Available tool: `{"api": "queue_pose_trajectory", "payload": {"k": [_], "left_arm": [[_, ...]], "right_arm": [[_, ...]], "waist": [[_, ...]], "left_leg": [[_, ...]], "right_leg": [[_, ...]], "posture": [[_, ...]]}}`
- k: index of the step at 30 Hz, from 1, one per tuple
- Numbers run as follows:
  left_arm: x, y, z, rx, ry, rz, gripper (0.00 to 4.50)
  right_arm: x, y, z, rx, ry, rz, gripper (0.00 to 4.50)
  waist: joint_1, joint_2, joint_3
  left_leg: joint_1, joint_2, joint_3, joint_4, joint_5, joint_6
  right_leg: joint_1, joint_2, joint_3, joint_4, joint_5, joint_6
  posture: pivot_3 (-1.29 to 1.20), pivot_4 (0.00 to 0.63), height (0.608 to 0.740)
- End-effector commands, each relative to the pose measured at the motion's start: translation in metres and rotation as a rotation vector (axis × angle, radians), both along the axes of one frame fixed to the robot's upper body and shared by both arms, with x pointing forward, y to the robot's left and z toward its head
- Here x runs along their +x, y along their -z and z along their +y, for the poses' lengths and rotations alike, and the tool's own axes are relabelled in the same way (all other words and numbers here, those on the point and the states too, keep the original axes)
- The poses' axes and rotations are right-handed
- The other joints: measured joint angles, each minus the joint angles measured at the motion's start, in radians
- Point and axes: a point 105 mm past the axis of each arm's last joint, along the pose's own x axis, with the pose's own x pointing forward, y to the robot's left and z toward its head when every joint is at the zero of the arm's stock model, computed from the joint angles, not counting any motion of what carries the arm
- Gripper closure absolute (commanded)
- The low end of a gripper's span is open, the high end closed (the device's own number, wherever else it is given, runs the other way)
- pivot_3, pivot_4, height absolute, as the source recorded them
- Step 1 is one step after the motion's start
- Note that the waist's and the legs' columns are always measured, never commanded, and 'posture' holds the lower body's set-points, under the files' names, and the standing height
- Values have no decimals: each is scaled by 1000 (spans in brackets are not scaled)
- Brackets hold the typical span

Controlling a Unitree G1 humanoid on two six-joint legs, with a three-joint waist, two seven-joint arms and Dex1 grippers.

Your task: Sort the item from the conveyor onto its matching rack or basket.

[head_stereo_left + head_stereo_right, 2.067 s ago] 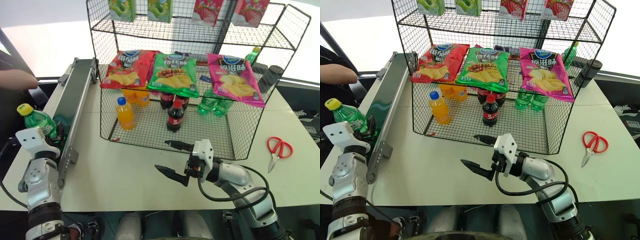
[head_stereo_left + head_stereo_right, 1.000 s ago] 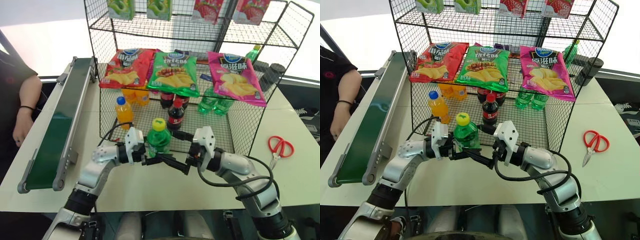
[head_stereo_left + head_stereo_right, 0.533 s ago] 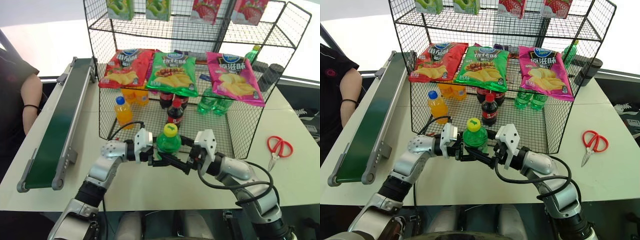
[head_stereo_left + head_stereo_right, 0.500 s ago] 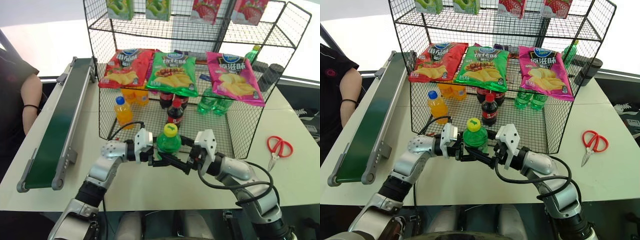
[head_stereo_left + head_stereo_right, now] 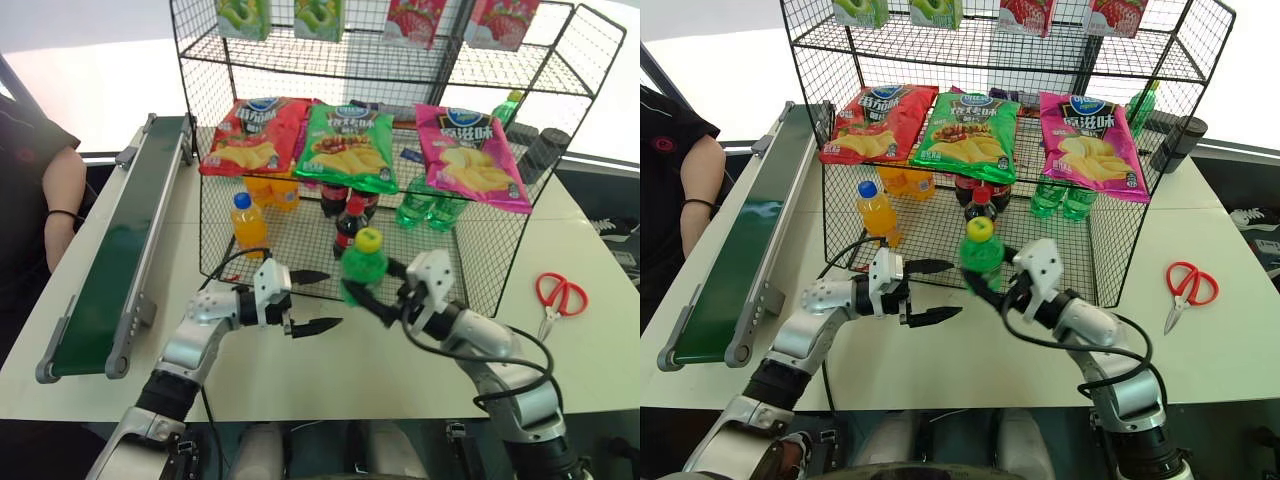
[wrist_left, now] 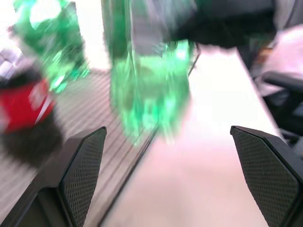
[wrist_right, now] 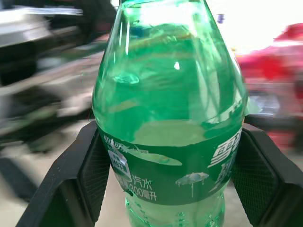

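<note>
Right end effector (image 5: 385, 300) grasps soda bottle (image 5: 364, 268) before rack (image 5: 480, 270); left end effector (image 5: 318, 299) released

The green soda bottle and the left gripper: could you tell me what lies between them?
Nothing: bare table shows between the green soda bottle, held in the right gripper, and the open left gripper, seen in the head views.

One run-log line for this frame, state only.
stage: handover done | right gripper: shut on clear-green plastic soda bottle with yellow cap | left gripper: open, empty | bottle: upright, before black wire rack
</note>
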Motion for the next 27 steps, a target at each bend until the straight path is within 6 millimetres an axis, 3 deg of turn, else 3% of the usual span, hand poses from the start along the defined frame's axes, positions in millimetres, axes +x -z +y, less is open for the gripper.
{"api": "queue_pose_trajectory", "payload": {"k": [1,12,27], "left_arm": [[3,-18,11,-37,-89,-85,58],[-15,-30,1,-67,-72,-57,58],[-20,-34,-11,-73,-28,-36,58]], "right_arm": [[13,-2,-38,-23,205,-50,1494],[46,21,-92,80,516,-22,1494],[72,27,-92,206,540,-5,1494]], "waist": [[0,0,0],[-6,4,1],[-6,5,0]], "left_leg": [[0,0,0,0,0,0],[1,1,1,-1,0,0],[2,1,2,-1,0,0]], "right_leg": [[0,0,0,0,0,0],[0,0,2,1,0,0],[0,0,3,2,0,0]], "posture": [[0,150,740],[0,150,740],[0,150,740]]}}
